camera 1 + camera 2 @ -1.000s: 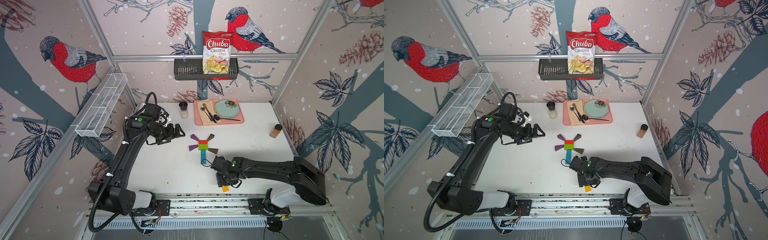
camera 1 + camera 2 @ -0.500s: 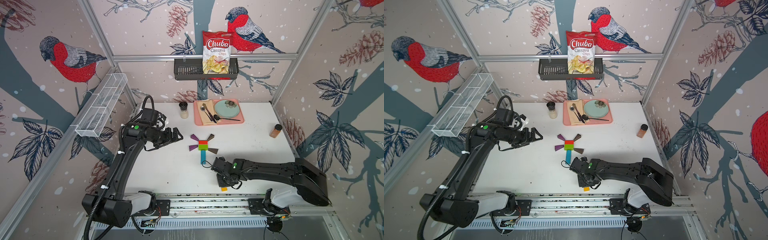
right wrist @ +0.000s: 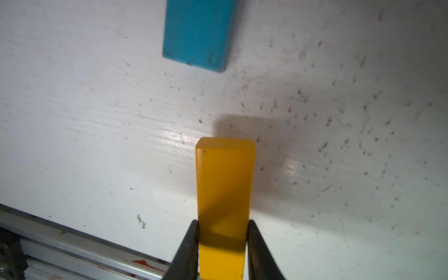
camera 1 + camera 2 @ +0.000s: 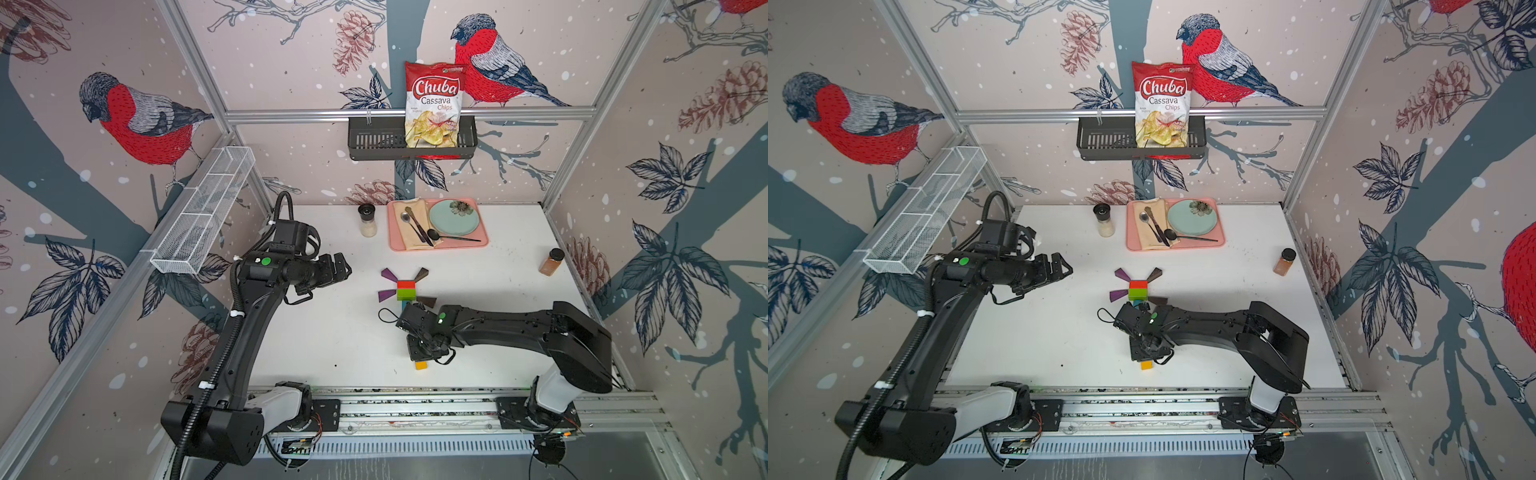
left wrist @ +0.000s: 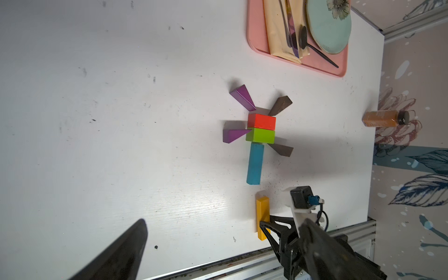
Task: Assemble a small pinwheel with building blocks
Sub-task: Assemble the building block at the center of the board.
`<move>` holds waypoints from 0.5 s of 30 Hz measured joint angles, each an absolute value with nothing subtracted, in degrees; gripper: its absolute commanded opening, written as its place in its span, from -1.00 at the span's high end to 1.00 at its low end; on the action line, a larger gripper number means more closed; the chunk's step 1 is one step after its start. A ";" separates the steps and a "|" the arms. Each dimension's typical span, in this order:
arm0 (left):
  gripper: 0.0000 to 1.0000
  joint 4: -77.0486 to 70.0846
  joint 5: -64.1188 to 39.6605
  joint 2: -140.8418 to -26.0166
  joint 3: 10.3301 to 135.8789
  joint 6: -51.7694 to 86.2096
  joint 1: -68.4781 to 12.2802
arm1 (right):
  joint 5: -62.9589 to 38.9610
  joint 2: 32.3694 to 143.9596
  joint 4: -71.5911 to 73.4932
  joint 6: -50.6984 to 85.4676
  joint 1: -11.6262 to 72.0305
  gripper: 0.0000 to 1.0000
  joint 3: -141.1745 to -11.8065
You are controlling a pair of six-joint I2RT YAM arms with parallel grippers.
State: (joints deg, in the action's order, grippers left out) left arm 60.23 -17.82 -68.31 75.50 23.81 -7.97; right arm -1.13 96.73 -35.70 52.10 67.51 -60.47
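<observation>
leftmost, the left gripper (image 4: 340, 269) hangs over the white table (image 4: 332, 340), jaws spread wide with nothing between them, well apart from the blocks. mid-table lies the pinwheel (image 4: 406, 289): red brick (image 4: 406, 284) touching green brick (image 4: 406, 294), purple wedges (image 4: 388, 274) on its left, brown wedges (image 4: 421, 274) on its right. the left wrist view shows the blue bar (image 5: 255, 163) whole, touching the green brick; both top views hide most of it under the right arm. both wrist views show the right gripper (image 3: 223, 225) clamped on the yellow bar (image 3: 225, 184), near the blue bar's end with a gap between.
</observation>
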 measured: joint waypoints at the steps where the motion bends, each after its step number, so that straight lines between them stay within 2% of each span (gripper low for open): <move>1: -0.95 60.29 -17.85 -68.18 75.70 23.88 -7.62 | -1.58 97.06 -36.49 51.62 67.07 0.58 -61.80; 9: -0.95 60.25 -20.43 -66.85 79.37 26.74 -5.06 | -4.73 102.65 -42.83 47.92 65.60 0.58 -71.33; 15: -0.95 60.51 -20.84 -65.82 79.55 27.00 -4.99 | -5.78 104.20 -47.55 48.18 66.74 0.57 -73.54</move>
State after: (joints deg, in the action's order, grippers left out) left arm 60.51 -20.84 -65.82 79.55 27.00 -4.99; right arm -5.78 104.20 -47.55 48.18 66.74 -73.54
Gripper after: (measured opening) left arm 0.975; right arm 0.286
